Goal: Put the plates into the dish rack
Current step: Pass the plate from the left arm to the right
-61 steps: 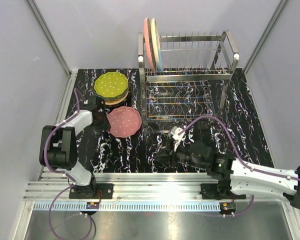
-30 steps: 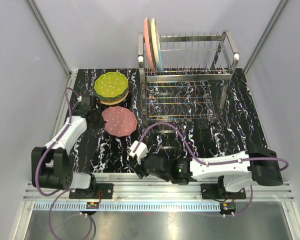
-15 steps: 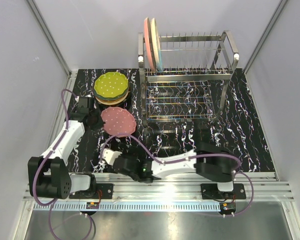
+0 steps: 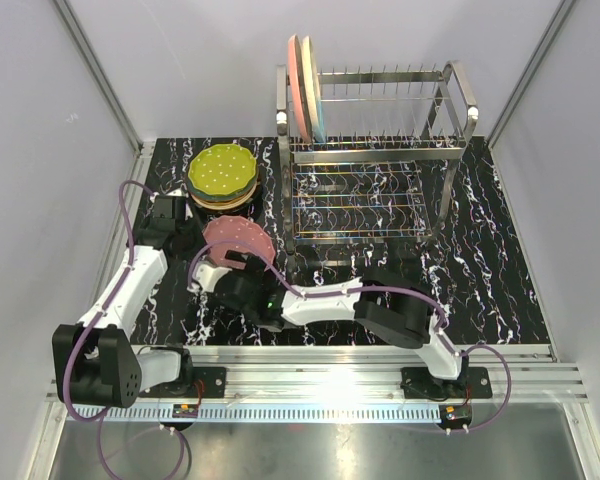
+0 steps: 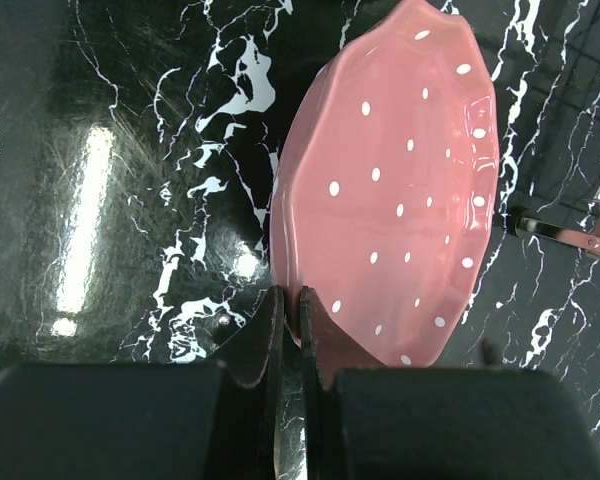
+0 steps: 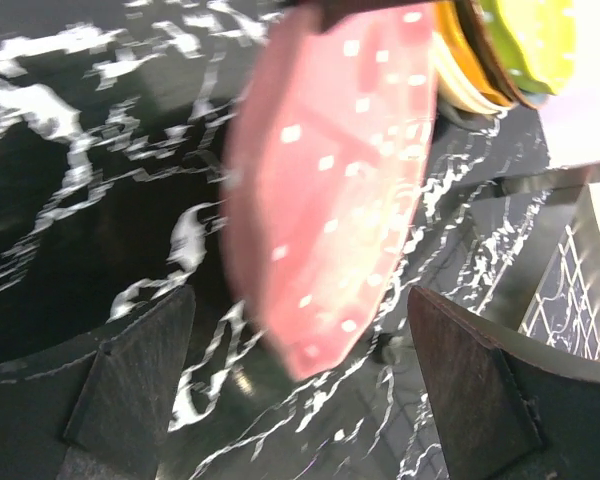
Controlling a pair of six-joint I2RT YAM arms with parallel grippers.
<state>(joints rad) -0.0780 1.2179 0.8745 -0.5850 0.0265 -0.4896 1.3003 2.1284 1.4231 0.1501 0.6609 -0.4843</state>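
Toward the left side of the black marbled tabletop [image 4: 480, 250], the left claw [image 5: 288, 318] is pinched almost shut on the rim of the dotted pink plate [image 5: 390, 200]. Its two fingers [image 5: 258, 340] sit on either side of the edge, with only the rim's thickness between them. The plate is tilted rather than lying flat. The right arm stretches across from its base on the right, and its wrist covers the plate's near edge in the top view. The right claw [image 6: 300, 295] is spread wide and grips nothing. The blurred plate hangs ahead of it, lower edge between the two fingers, but whether either finger touches it cannot be told. Just behind the held plate sits a stack of plates with the dotted green plate [image 4: 222, 168] on top and orange and cream edges showing beneath. The dish rack [image 4: 380, 150] stands at the back of the tabletop, to the right of the stack. At the left end of its upper tier, the pink/cream plate [image 4: 294, 70] and the pale blue plate [image 4: 314, 90] stand upright side by side.
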